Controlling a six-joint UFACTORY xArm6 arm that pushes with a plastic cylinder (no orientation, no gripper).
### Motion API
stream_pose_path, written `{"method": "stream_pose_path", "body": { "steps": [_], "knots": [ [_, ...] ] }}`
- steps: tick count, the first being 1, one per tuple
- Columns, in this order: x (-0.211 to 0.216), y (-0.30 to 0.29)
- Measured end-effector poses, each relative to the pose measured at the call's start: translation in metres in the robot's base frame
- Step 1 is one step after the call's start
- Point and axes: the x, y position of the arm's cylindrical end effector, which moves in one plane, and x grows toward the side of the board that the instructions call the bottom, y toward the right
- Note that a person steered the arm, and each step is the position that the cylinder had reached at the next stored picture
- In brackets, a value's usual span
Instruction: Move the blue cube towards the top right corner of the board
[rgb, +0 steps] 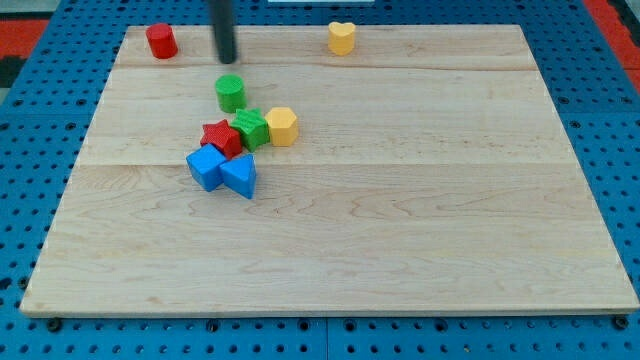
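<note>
My tip (228, 58) has no fingers and is moving fast, apart from the cluster where the blue plastic cube (206, 167) touches a blue triangular block (240, 175) and red star block (221, 137), so pushing risks dragging neighbours along.

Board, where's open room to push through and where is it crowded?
Open: the board right of the yellow block and below the blue cube. Crowded: the cluster left of centre, under my tip.

Lab bench: wooden board (400, 250) on blue pegboard (30, 200)
</note>
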Motion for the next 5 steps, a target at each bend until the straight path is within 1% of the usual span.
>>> {"method": "stream_pose_path", "body": {
  "steps": [1,2,3,4,5],
  "knots": [
    [0.077,-0.054],
    [0.161,-0.071],
    [0.165,-0.005],
    [0.169,-0.007],
    [0.185,-0.007]
  ]
}}
